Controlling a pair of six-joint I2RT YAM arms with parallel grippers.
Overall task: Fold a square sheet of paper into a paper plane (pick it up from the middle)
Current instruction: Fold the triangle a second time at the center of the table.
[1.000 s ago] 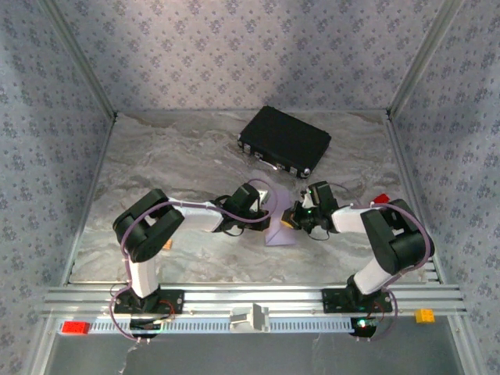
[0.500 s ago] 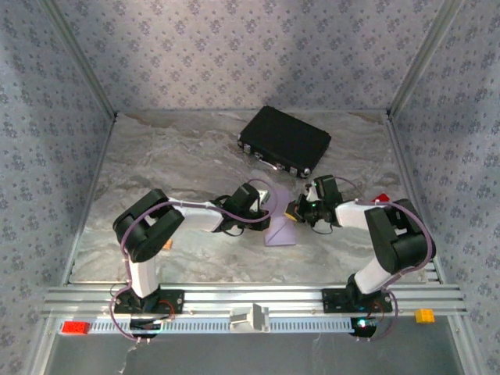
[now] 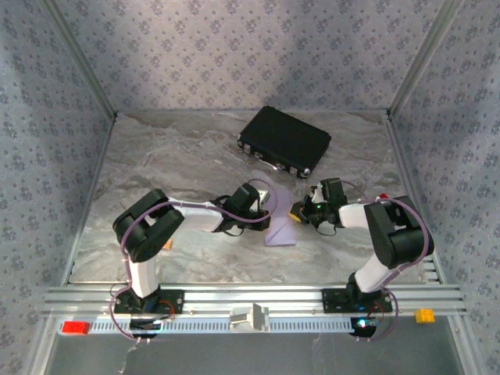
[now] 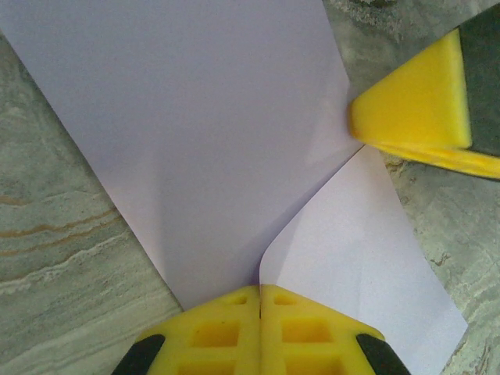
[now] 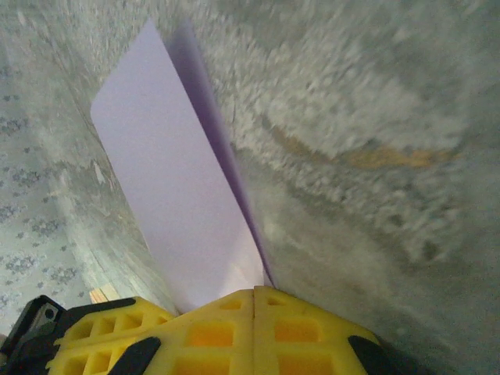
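paper (image 4: 203,133) in left tool (image 4: 260,301), right tool (image 5: 256,303) touching

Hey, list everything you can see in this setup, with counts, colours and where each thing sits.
square sheet of paper: one, pale lilac, partly folded, mid-table between the hands
case: one, black, far side of table
red block: one, red, by front rail, left end
orange block: one, orange, by front rail, right end
table: one, grey marbled
left hand: one, yellow, shut on the sheet
right hand: one, yellow, shut on the sheet
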